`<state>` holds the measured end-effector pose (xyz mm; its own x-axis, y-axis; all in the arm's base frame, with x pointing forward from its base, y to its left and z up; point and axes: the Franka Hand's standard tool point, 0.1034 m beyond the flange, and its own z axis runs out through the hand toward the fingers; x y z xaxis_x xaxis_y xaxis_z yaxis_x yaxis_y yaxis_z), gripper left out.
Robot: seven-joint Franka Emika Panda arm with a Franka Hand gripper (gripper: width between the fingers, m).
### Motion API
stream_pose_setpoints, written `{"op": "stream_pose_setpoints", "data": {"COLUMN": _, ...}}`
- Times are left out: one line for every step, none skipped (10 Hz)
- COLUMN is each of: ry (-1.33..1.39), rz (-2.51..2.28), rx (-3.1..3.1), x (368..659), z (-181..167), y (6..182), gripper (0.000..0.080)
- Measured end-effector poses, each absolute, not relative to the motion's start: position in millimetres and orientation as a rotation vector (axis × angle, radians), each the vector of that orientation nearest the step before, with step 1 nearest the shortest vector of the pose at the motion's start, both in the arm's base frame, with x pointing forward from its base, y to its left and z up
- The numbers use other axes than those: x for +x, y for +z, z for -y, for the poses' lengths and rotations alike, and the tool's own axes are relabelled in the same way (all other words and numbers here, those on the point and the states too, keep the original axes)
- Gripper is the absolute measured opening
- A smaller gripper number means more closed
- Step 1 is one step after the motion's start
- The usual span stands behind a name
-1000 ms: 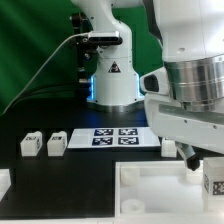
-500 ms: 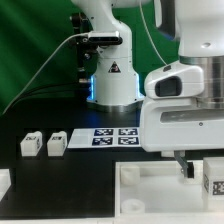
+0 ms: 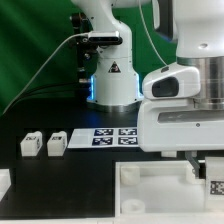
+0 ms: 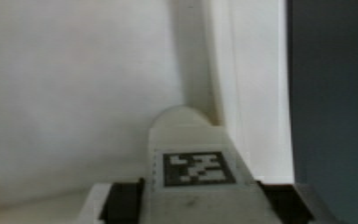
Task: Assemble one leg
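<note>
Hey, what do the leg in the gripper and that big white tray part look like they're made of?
The leg looks like matte white plastic, smooth and evenly coloured, with a printed black-and-white tag on its face. The tray part seems to be the same dull white moulded plastic, showing raised rims; the blur leaves finer texture open.

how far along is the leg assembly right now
Done: one leg is held between the jaws in the wrist view. In hand: it stands in the corner of the large white tray-like part. Left: seating it; whether it is in a socket cannot be told. Three spare legs sit beside the marker board.
</note>
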<state>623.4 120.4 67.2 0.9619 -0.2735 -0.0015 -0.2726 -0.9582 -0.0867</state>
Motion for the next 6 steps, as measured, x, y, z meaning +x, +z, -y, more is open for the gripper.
{"op": "stream_pose_setpoints", "data": {"ry": -0.010, "rz": -0.568, "rx": -3.001, "x": 623.4, "z": -120.8, "y": 67.2, "gripper": 0.0291}}
{"op": "stream_pose_setpoints", "data": {"ry": -0.004, "rz": -0.679, "rx": -2.976, "x": 623.4, "z": -121.2, "y": 67.3, "gripper": 0.0291}}
{"op": "stream_pose_setpoints", "data": {"ry": 0.003, "rz": -0.851, "rx": -2.930, "x": 623.7, "z": -121.9, "y": 67.6, "gripper": 0.0291}}
{"op": "stream_pose_setpoints", "data": {"ry": 0.030, "rz": -1.139, "rx": -2.835, "x": 625.8, "z": -123.7, "y": 69.8, "gripper": 0.0291}}
{"op": "stream_pose_setpoints", "data": {"ry": 0.063, "rz": -1.422, "rx": -2.720, "x": 628.3, "z": -125.1, "y": 72.9, "gripper": 0.0291}}
{"op": "stream_pose_setpoints", "data": {"ry": 0.095, "rz": -1.652, "rx": -2.584, "x": 630.9, "z": -124.9, "y": 75.1, "gripper": 0.0291}}
